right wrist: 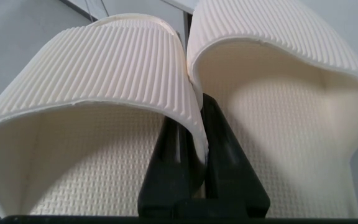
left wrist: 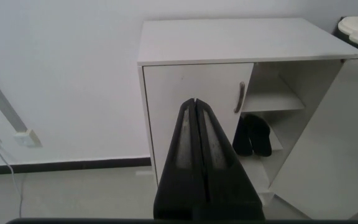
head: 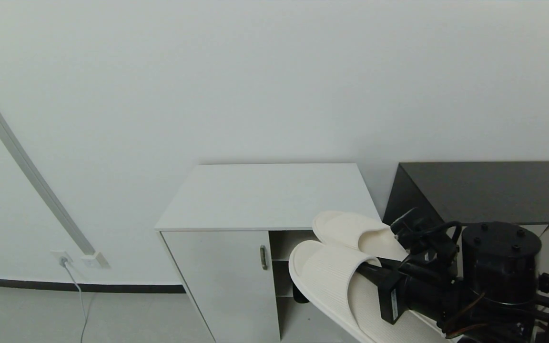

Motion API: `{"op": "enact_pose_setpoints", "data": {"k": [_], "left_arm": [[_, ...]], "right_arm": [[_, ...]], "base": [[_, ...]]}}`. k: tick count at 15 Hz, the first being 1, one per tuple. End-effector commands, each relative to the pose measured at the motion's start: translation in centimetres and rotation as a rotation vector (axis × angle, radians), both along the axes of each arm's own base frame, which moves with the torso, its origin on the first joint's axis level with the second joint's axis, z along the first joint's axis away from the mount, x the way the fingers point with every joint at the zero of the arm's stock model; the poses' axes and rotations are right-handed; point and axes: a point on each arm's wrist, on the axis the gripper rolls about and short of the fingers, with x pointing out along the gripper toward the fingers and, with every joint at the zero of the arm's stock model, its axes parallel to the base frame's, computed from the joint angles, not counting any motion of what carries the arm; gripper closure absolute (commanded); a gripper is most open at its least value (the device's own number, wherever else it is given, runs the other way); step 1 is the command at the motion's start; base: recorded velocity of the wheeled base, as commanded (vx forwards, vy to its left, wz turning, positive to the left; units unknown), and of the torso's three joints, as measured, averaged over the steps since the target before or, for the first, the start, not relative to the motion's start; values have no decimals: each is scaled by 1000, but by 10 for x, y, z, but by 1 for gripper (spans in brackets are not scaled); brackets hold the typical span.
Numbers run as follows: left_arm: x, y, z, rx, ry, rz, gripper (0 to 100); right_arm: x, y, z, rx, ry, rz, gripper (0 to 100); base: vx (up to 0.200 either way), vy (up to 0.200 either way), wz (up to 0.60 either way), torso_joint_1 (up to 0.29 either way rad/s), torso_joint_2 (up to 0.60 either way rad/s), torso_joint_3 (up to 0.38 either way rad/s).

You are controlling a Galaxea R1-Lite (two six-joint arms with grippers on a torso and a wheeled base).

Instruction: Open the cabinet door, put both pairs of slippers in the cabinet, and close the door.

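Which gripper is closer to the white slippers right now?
Right. The right gripper grips the white slippers; the left gripper is off them, facing the cabinet.

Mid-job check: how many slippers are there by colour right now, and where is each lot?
2 white slippers, clamped together in the right gripper in front of the open cabinet.
2 black slippers, on a shelf inside the cabinet.
Total: 4 slippers.

No legible text, labels, numbers, signs
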Motion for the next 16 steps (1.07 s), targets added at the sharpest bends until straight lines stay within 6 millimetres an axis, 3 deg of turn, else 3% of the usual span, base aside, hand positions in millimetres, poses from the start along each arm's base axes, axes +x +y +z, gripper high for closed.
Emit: {"op": "enact_pose_setpoints", "data": {"k": [1,6,16], "left_arm": [[0,0,0,-1,-1,0,100],[0,0,0,-1,1,0,100],[0,0,0,-1,1,0,100]], "right_arm": [[0,1,-2,-6,6,2,100],[0,0,-4,-15,-2,2,100],[-1,0,-5,-17,-21,8,100]], "base": [[0,0,0,0,0,0],[0,0,0,-19,48,28],[0,0,0,-153,345,188]]}}
